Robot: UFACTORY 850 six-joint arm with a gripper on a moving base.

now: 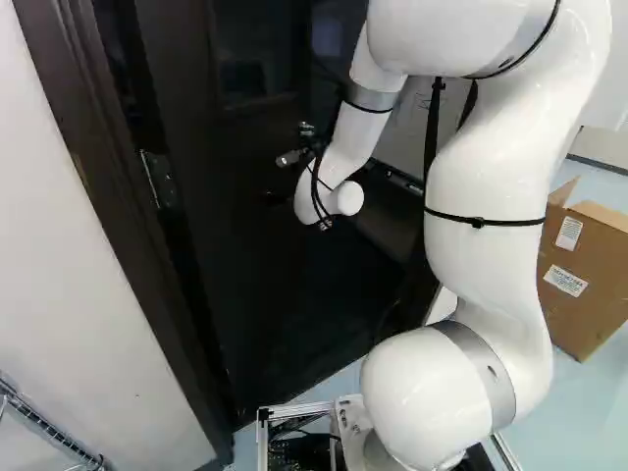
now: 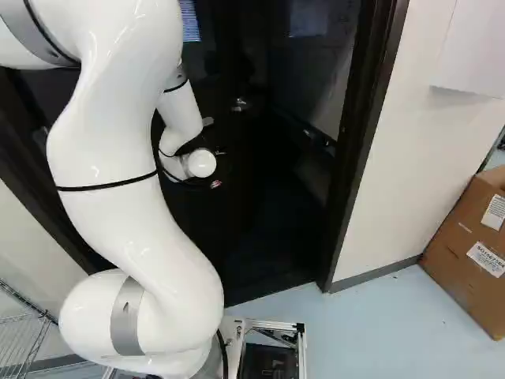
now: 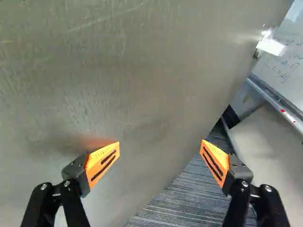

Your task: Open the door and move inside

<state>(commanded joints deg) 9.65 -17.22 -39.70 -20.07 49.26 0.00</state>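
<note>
Left base view: arm (image 1: 486, 186) arched high, wrist bent down in front of dark door (image 1: 255, 285); frame (image 1: 98, 177) at left.

Right base view: doorway open between door and right-hand frame (image 2: 364, 158).

Wrist view: hand (image 3: 160, 144), fingers wide apart; door face ahead, its edge near one finger, carpet (image 3: 189, 198) and whiteboard (image 3: 284, 61) beyond.

The black two-fingered tool (image 3: 160, 147) with orange pads (image 3: 102, 163) stands spread wide, ahead of it a broad, smooth, grey-brown door panel (image 3: 128, 71), faintly scratched. Grey striped carpet (image 3: 182, 201) shows beyond the panel's edge, near a white, handwritten-on whiteboard (image 3: 284, 61) with a metal ledge (image 3: 272, 97).
</note>
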